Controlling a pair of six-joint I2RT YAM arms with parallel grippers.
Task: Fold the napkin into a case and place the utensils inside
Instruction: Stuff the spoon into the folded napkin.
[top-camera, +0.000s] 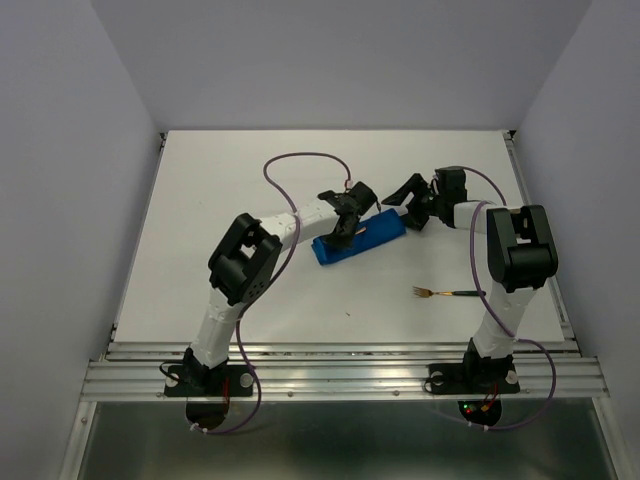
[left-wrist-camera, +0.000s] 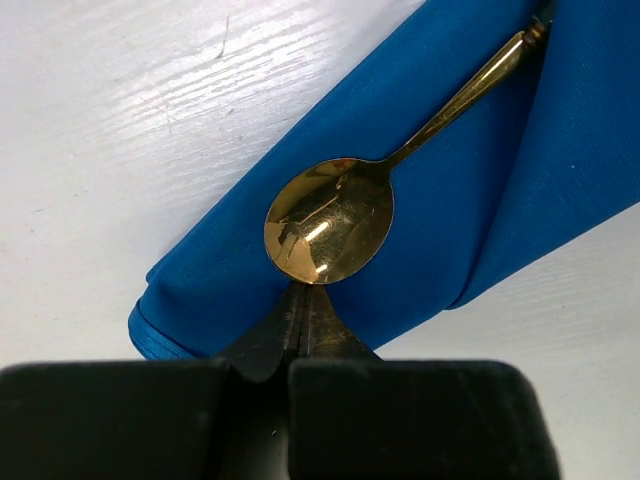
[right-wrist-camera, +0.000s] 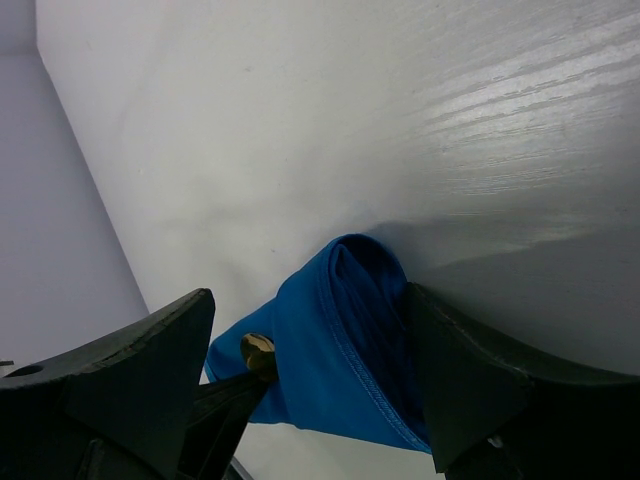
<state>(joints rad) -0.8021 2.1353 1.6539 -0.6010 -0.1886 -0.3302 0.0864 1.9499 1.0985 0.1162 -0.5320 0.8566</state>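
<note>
The left fingers (left-wrist-camera: 290, 325) are pressed together, their tips touching the near rim of the spoon (left-wrist-camera: 328, 220) bowl; I cannot tell whether they nip that rim. The spoon lies on the case (left-wrist-camera: 250, 240), its handle running toward 1 o'clock under the overlapping fold. The right fingers (right-wrist-camera: 150, 370) are spread wide and straddle the case's other end, not squeezing it. The step looks like seating the spoon. Push straight along the handle's line, low and slow, so the cloth does not bunch or the fold lift, and let the right fingers brace the far end against sliding. The fork (top-camera: 445, 293) lies on the surface (top-camera: 250, 180) at about 4 o'clock from the case, not yet inside
</note>
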